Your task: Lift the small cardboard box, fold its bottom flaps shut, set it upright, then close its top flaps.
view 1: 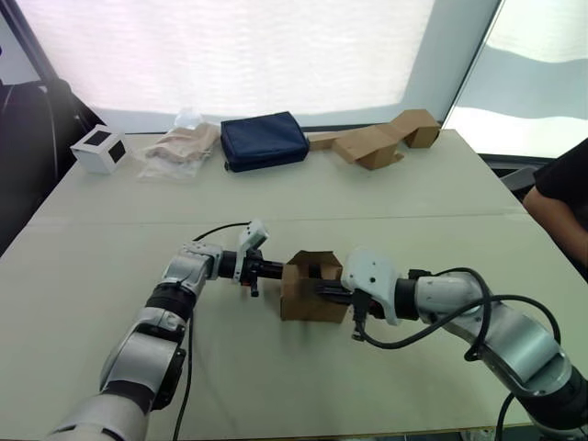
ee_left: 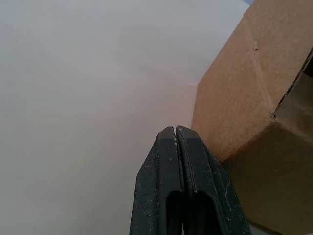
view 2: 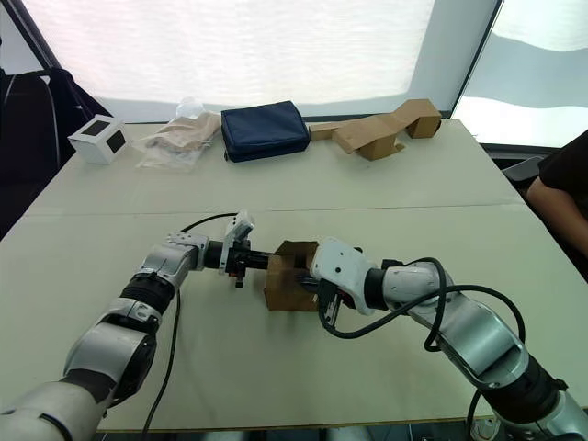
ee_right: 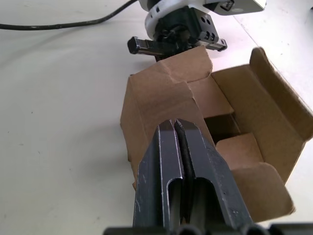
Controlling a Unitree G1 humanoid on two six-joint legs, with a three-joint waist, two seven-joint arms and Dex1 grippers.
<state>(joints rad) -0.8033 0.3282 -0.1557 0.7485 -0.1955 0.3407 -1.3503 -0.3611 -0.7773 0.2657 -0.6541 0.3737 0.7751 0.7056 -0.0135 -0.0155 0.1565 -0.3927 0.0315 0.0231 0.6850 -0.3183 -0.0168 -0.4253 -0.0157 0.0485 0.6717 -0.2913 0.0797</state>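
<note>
The small cardboard box (view 1: pixel 308 292) stands on the table between my two arms with its open end up. Its top flaps (ee_right: pixel 274 105) stand raised or lean partly inward, and the inside shows in the right wrist view. The bottom flaps are hidden under the box. My left gripper (view 1: pixel 278 269) is shut, its tips at the box's left wall (ee_left: pixel 244 98) with nothing between the fingers. From the box's right side, my shut right gripper (ee_right: pixel 174 122) presses its tips against a bent flap (ee_right: pixel 164 95) at the near rim.
Along the far edge of the table lie a white cube with black faces (view 1: pixel 99 148), a crumpled plastic bag (view 1: pixel 179 147), a navy pouch (view 1: pixel 265 140) and a larger flattened brown cardboard (view 1: pixel 377 140). A person's arm (view 1: pixel 560 207) shows at the right edge. A black cable (view 1: pixel 216 228) trails from my left wrist.
</note>
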